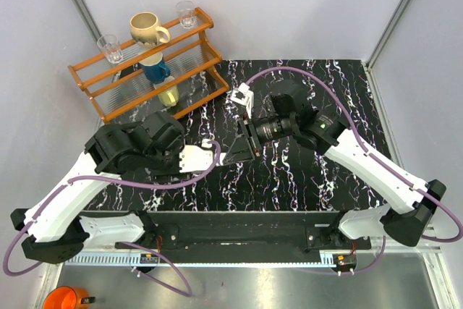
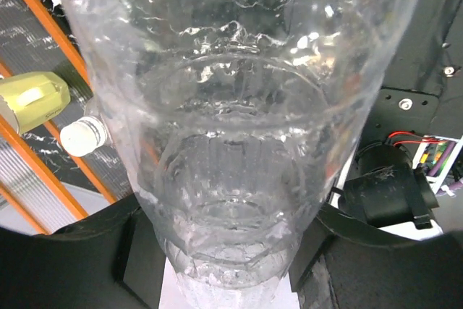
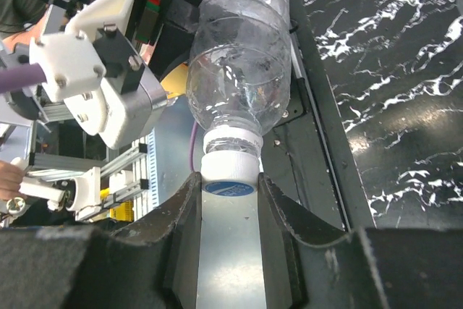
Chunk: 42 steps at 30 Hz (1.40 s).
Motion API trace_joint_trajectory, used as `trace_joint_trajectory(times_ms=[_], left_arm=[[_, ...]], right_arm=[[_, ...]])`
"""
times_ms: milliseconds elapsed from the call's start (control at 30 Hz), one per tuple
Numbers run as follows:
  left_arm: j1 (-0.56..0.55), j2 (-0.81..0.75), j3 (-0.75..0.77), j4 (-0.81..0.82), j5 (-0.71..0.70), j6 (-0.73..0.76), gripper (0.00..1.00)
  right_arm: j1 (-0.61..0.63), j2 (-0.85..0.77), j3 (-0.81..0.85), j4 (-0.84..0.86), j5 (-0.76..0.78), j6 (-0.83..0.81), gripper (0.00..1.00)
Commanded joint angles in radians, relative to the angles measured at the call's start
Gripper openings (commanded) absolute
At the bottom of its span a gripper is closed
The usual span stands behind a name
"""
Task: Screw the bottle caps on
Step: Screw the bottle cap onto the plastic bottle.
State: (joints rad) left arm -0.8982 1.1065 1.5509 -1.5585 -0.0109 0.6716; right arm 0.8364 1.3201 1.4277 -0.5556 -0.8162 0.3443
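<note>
The small clear ribbed plastic bottle (image 3: 239, 77) hangs in the air between the two arms, above the black white-veined table (image 1: 304, 179). The left gripper (image 2: 224, 265) is clamped on the bottle's lower body, one black finger on each side. The neck points towards the right gripper (image 3: 230, 200). A tiny round white plastic screw cap (image 3: 230, 168) with a blue top sits on the neck. It lies between the right gripper's black fingers (image 3: 181, 215), which press in on it from both sides.

One bottle is plainly in view. Two caps show: the one on the neck and a second white cap (image 2: 83, 137) near the orange wooden rack (image 1: 145, 70). Whether that one sits on a bottle cannot be told.

The rack carries two clear drinking glasses (image 1: 111, 48), one cream mug (image 1: 147, 30), one blue cup (image 1: 154, 70) and one yellow-green cup (image 1: 168, 94).
</note>
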Motion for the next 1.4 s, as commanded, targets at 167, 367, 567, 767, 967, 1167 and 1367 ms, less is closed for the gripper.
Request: trace_joint_trajectory(times_ms=[167, 367, 567, 767, 967, 1167, 1367], left_arm=[[-0.027, 0.044, 0.033, 0.106, -0.045, -0.032, 0.39], [-0.027, 0.047, 0.113, 0.107, -0.018, -0.033, 0.41], [-0.027, 0.046, 0.224, 0.109, 0.055, -0.037, 0.4], [-0.028, 0.027, 0.253, 0.13, 0.019, -0.006, 0.41], [-0.042, 0.012, 0.256, 0.179, 0.014, 0.003, 0.38], [-0.085, 0.015, 0.253, 0.25, -0.096, 0.036, 0.35], [-0.116, -0.013, 0.201, 0.34, -0.193, 0.06, 0.33]], right_arm=[[0.026, 0.065, 0.114, -0.087, 0.091, -0.001, 0.11], [0.024, 0.053, 0.068, -0.047, 0.097, 0.021, 0.11], [0.026, 0.022, -0.032, 0.147, 0.062, 0.133, 0.11], [0.026, 0.024, -0.073, 0.229, 0.029, 0.241, 0.11], [0.026, 0.005, -0.147, 0.413, 0.006, 0.392, 0.1], [0.026, 0.016, -0.203, 0.67, 0.025, 0.557, 0.09], [0.026, 0.028, -0.257, 0.878, 0.032, 0.712, 0.09]])
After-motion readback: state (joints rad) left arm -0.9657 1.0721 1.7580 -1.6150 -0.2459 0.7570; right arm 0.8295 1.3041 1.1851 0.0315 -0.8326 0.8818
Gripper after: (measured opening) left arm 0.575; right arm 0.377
